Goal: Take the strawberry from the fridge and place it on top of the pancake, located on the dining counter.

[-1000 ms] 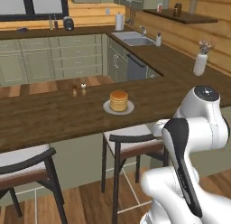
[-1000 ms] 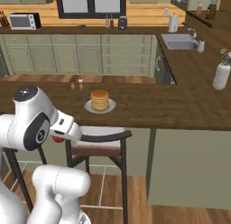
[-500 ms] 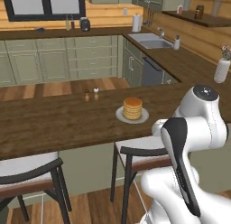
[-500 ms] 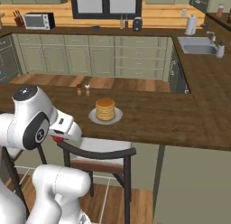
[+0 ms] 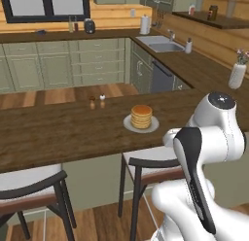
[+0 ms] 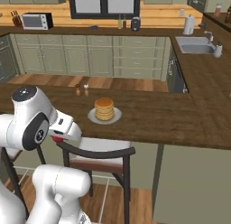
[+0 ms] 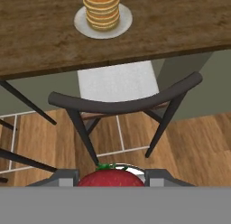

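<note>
The red strawberry [image 7: 111,177] sits between the two grey fingers at the bottom of the hand view, so my gripper [image 7: 111,179] is shut on it. From the right base view the strawberry [image 6: 57,138] peeks out red under the white hand, low and in front of the dining counter [image 6: 149,121]. The pancake [image 6: 104,109], a golden stack on a pale round plate, stands on that counter beyond the hand. It shows as well in the left base view as the pancake [image 5: 141,116] and at the top of the hand view as the pancake [image 7: 102,7]. The fridge is out of view.
A dark-framed stool [image 7: 122,94] with a white seat stands under the counter edge directly between my hand and the plate. Another stool [image 5: 29,189] is to the left. Salt and pepper shakers [image 5: 97,101] stand on the counter's far side. A sink [image 5: 160,44] lies on the right-hand counter.
The whole scene has shifted in both base views: the base has moved, and the pancake plate now sits lower and further to the right. The arm's pose and its hold on the strawberry are unchanged.
</note>
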